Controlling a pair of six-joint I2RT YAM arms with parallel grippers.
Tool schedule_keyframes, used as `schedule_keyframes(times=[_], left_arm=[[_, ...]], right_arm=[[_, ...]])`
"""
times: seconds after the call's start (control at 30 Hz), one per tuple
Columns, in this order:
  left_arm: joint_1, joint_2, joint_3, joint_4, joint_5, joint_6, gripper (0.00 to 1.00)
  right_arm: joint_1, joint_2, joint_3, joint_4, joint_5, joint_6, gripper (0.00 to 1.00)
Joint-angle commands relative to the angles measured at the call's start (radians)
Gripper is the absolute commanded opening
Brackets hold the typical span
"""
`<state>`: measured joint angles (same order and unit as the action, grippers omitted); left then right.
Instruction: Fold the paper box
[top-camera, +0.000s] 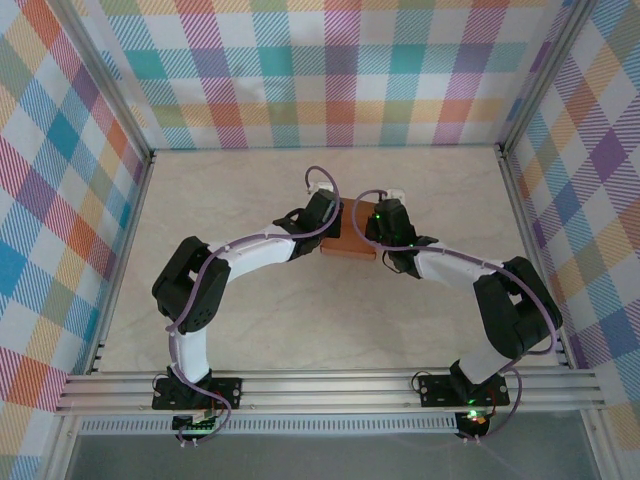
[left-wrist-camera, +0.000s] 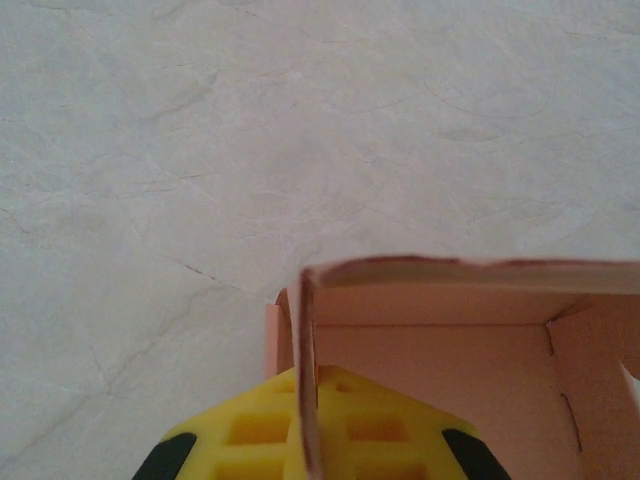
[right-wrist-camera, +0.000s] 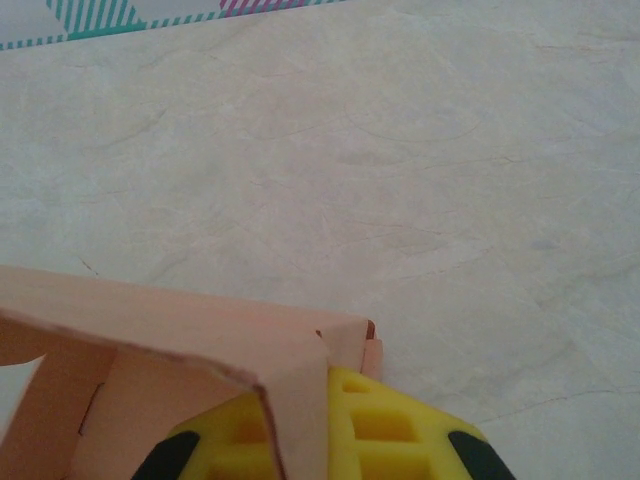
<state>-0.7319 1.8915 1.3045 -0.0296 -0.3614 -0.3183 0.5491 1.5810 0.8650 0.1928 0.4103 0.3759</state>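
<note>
The paper box (top-camera: 349, 246) is salmon-orange card, partly folded, standing on the table's middle between the two arms. My left gripper (top-camera: 328, 226) is shut on its left wall. In the left wrist view the yellow fingers (left-wrist-camera: 250, 430) pinch that upright wall (left-wrist-camera: 308, 360) edge-on, with the open inside of the box (left-wrist-camera: 450, 360) to the right. My right gripper (top-camera: 377, 228) is shut on the right wall. In the right wrist view the yellow fingers (right-wrist-camera: 400, 430) clamp the wall (right-wrist-camera: 300, 400) near a folded corner (right-wrist-camera: 345, 335).
The pale marbled table (top-camera: 250, 320) stretches all round the box. Plaid walls (top-camera: 330, 70) close the back and both sides. Aluminium rails (top-camera: 330, 385) run along the near edge where the arm bases are bolted.
</note>
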Motion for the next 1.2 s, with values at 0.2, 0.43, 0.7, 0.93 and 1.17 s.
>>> schedule_keyframes(times=[0.2,0.43,0.7,0.93,1.17], left_arm=[[-0.038,-0.008,-0.009,0.029,0.086,0.009,0.0],[-0.038,-0.009,-0.046,0.062,0.1,-0.01,0.0],[-0.045,-0.059,-0.192,0.239,0.106,-0.009,0.0],[-0.059,-0.079,-0.244,0.295,0.095,0.008,0.0],[-0.089,-0.084,-0.345,0.456,0.0,0.061,0.0]], right_arm=[[0.02,-0.022,0.108,-0.112,-0.045,0.092,0.0],[0.021,0.01,0.035,-0.017,-0.077,0.106,0.0],[0.028,-0.018,-0.069,0.148,-0.112,0.018,0.0],[0.028,-0.022,-0.127,0.238,-0.166,-0.013,0.0],[0.036,-0.021,-0.185,0.333,-0.196,-0.03,0.03]])
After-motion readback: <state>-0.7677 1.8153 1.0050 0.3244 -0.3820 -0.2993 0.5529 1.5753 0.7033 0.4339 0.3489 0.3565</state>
